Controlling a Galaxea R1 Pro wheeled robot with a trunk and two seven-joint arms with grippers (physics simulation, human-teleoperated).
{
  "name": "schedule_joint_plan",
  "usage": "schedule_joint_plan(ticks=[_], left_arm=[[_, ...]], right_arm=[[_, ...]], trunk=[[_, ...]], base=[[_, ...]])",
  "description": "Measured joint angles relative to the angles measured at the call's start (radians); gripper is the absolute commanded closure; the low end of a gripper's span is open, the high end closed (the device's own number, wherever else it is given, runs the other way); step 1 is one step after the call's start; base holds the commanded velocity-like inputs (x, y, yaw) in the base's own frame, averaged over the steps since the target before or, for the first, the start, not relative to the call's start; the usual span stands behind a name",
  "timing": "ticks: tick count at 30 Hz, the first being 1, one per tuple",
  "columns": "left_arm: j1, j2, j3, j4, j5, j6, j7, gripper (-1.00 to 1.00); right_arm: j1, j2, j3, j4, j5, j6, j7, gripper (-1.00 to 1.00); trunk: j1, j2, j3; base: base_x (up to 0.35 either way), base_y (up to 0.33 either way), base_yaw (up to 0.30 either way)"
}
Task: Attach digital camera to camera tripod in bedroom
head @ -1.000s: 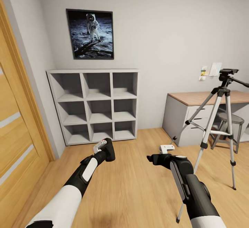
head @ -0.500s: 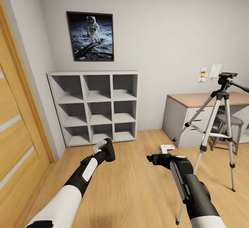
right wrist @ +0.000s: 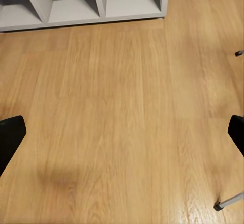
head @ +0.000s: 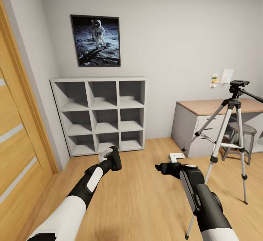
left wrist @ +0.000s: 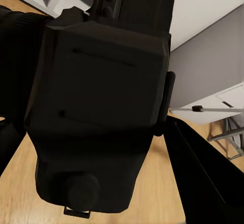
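In the head view my left gripper [head: 110,157] is shut on the digital camera [head: 116,161], a small black chunky body held low over the wood floor. The left wrist view shows that camera [left wrist: 101,112] up close between the black fingers [left wrist: 203,178]. My right gripper [head: 160,168] is open and holds nothing; in the right wrist view its fingertips [right wrist: 10,137] stand wide apart above bare floor. The camera tripod [head: 223,131] stands to the right of my right arm, with silver legs and a black head [head: 239,84]. One of its feet [right wrist: 239,53] appears in the right wrist view.
Grey cubby shelves [head: 104,115] stand against the far wall under a moon poster [head: 95,41]. A wooden door [head: 18,131] lines the left side. Behind the tripod are a desk [head: 219,106] and a round stool [head: 243,129]. Open plank floor [head: 146,197] lies ahead.
The whole picture has shifted slightly down and left, so the camera has moved. Both arms keep their pose, and the left gripper still holds the camera.
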Motion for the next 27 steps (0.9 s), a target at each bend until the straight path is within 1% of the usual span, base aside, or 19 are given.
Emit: schedule_joint_plan(ticks=[27], left_arm=[[0.001, 0.002, 0.000, 0.003, 0.000, 0.000, 0.000, 1.00]], right_arm=[[0.000, -0.003, 0.000, 0.000, 0.000, -0.001, 0.001, -1.00]], trunk=[[-0.104, 0.189, 0.085]], base=[[0.000, 0.000, 0.000]])
